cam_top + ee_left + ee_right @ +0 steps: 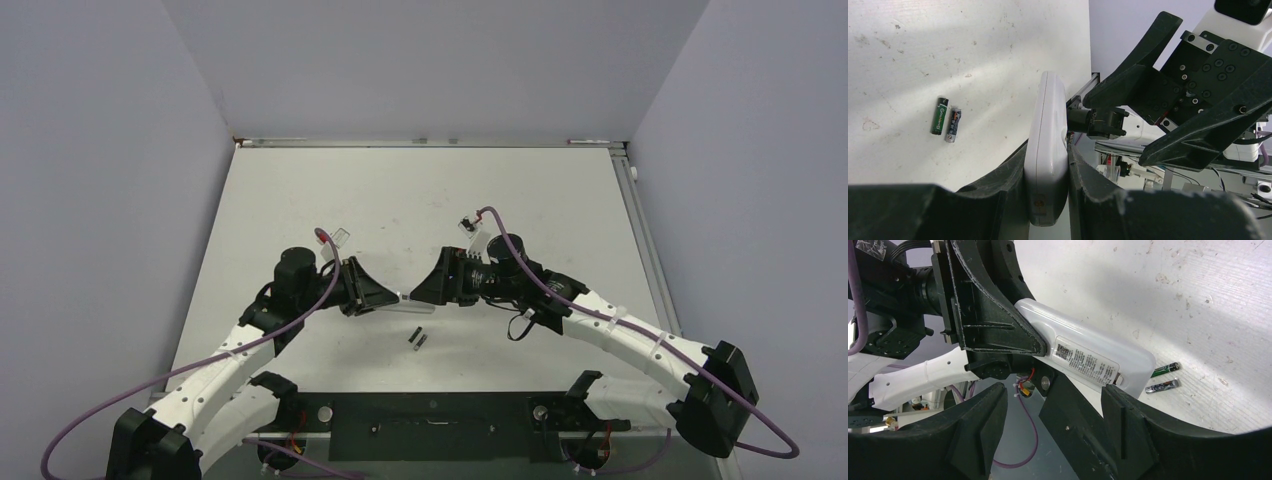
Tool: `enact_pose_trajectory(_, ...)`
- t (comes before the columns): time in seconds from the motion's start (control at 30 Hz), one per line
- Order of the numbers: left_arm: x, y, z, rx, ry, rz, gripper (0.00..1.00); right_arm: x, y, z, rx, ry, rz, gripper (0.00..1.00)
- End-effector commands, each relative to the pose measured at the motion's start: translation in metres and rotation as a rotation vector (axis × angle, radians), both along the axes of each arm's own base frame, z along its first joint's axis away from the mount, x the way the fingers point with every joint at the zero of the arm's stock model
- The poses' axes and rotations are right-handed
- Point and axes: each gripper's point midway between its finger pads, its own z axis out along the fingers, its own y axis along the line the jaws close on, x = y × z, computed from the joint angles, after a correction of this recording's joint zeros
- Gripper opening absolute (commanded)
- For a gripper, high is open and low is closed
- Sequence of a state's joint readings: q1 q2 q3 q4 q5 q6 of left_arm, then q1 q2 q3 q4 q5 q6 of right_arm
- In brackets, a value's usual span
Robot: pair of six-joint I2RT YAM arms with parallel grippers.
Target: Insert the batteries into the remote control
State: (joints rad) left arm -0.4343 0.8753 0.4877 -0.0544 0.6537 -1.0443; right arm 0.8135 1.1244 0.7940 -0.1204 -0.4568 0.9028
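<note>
Seen from above, the one remote control [1048,150] is mostly hidden, and its slot face cannot be made out. The left fingers [998,195] clamp it above the table [973,45]. The right fingers [1118,415] stand apart just beside it, gripping nothing. Two batteries [939,116] lie side by side on the table.

Table [420,200]: white matte top, with grey scuffs and small specks in the wrist views.
Back wall [430,60]: plain pale lavender-grey panel, standing at the table's far edge.
Left wall [100,200]: same plain panel along the table's side.
Right wall [750,200]: same plain panel, opposite side.
Edge rail [430,142]: thin metal strip where table meets back wall.
Light: soft, even, from above; faint shadows.
</note>
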Motion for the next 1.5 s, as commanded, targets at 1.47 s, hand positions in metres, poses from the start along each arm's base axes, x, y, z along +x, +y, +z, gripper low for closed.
enact_pose_trajectory(1.47, 0.000, -0.011, 0.040, -0.081, -0.097, -0.034, 0.00, 0.004, 0.008, -0.024, -0.095, 0.006, -0.052, 0.68)
